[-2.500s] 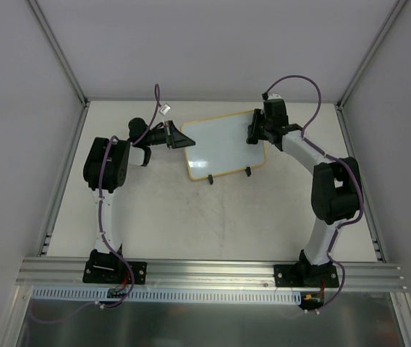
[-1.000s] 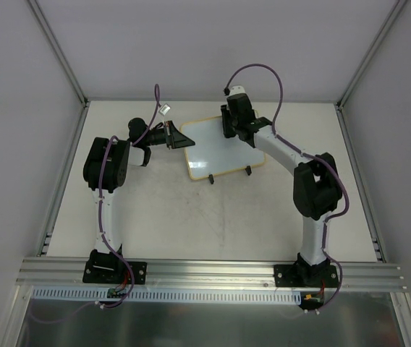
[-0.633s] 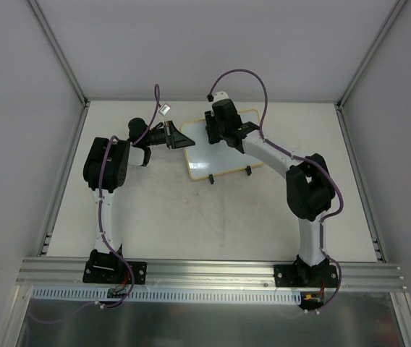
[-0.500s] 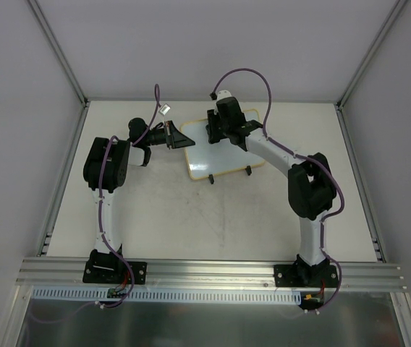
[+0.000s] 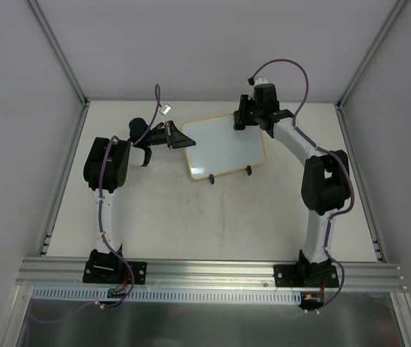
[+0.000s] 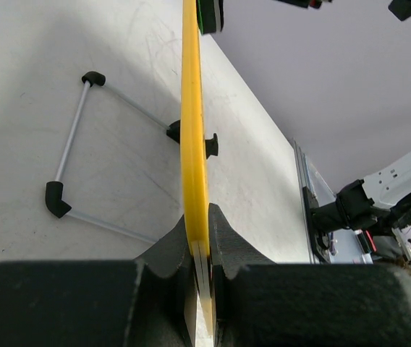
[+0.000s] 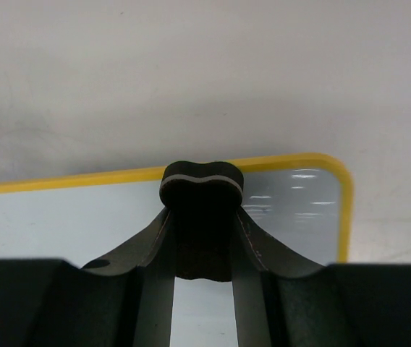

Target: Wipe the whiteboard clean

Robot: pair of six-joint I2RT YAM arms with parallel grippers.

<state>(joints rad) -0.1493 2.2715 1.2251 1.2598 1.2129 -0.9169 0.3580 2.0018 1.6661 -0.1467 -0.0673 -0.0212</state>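
Observation:
The whiteboard [image 5: 223, 144] stands tilted at the back of the table, white face with a yellow frame and two black feet. My left gripper [image 5: 179, 137] is shut on its left edge; in the left wrist view the yellow frame [image 6: 194, 116] runs edge-on between my jaws [image 6: 202, 238]. My right gripper [image 5: 243, 118] is shut on a small black eraser block [image 7: 202, 189] and holds it against the board's top edge near the right corner. In the right wrist view the board face [image 7: 61, 224] looks bare, with no scribbles visible.
The board's wire stand [image 6: 75, 155] rests on the table behind it in the left wrist view. White enclosure walls and an aluminium rail [image 5: 205, 271] at the near edge bound the table [image 5: 213, 217].
My right gripper with the eraser swept left across the board toward its upper left, then back right to the top edge near the right corner. The left gripper and board have not moved.

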